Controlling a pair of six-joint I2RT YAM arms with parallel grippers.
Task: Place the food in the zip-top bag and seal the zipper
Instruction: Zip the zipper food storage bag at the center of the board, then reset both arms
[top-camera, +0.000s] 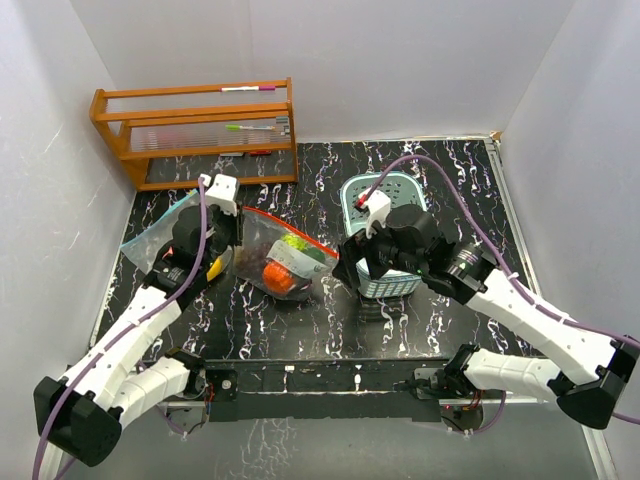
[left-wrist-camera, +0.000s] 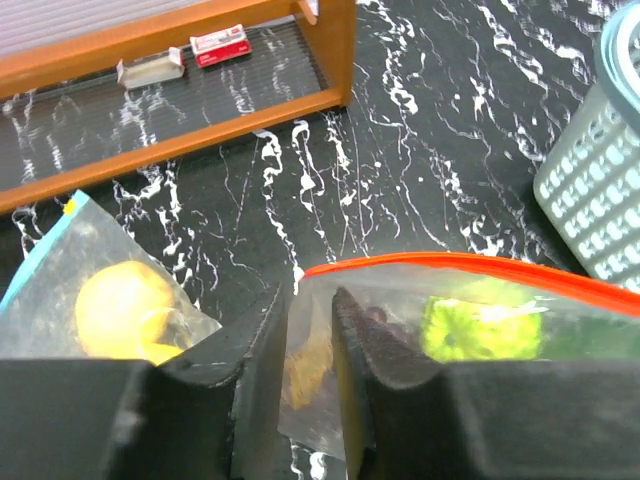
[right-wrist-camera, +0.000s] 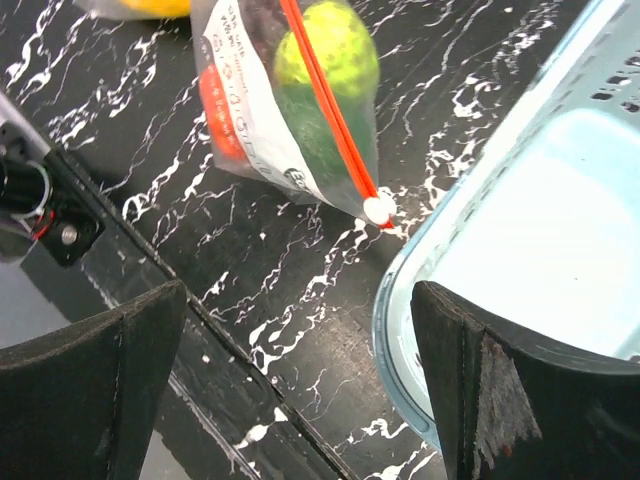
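My left end effector (left-wrist-camera: 308, 330): fingers nearly closed, letting go of clear edge of bag (left-wrist-camera: 390, 290). My right end effector (right-wrist-camera: 300, 370): spread wide, holding nothing, hovering over basket (right-wrist-camera: 390, 310) rim. Bag lies on worktop (right-wrist-camera: 280, 270) between arms; red zipper (right-wrist-camera: 334, 110), white slider (right-wrist-camera: 378, 208) at end nearest basket. Inside: green fruit (left-wrist-camera: 470, 325), orange fruit (top-camera: 277, 277). Left of it, second bag (left-wrist-camera: 50, 270) holds yellow fruit (left-wrist-camera: 125, 310). Far back: wooden rack (top-camera: 292, 135).
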